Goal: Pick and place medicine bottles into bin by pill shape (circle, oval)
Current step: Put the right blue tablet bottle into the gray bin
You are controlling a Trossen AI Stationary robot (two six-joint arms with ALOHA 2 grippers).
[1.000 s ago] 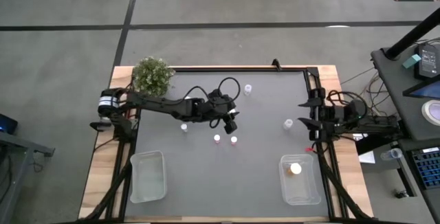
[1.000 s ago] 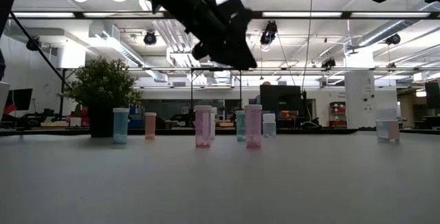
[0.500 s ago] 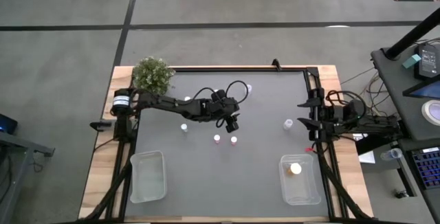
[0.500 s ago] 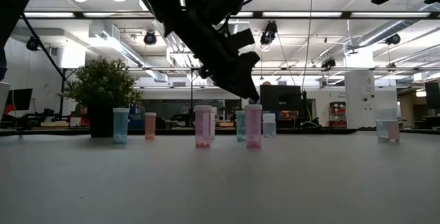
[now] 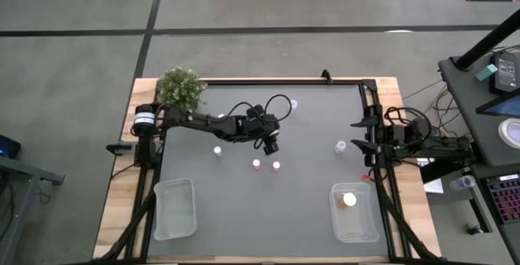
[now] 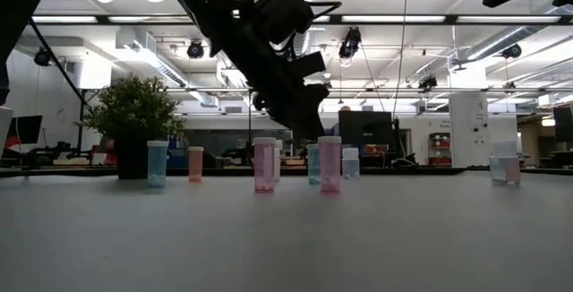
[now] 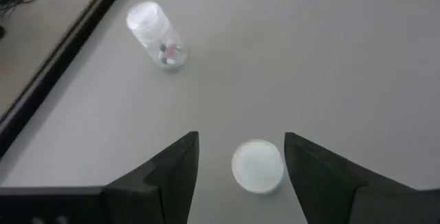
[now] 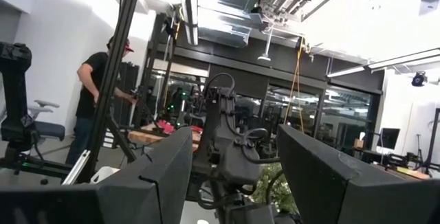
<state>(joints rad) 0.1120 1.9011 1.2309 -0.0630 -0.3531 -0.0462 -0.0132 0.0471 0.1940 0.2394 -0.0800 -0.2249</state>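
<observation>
Progress: I count one orange bottle in the bin at the table's near right corner; left bin looks empty | left gripper open, straddling a white-capped bottle mid-table | several bottles remain | right gripper waits at right edge, open.

The left gripper hangs spread over a small white-capped medicine bottle, which stands between its fingers. A second clear white-capped bottle stands ahead of it, well apart. The right gripper sits at the table's right edge.
</observation>
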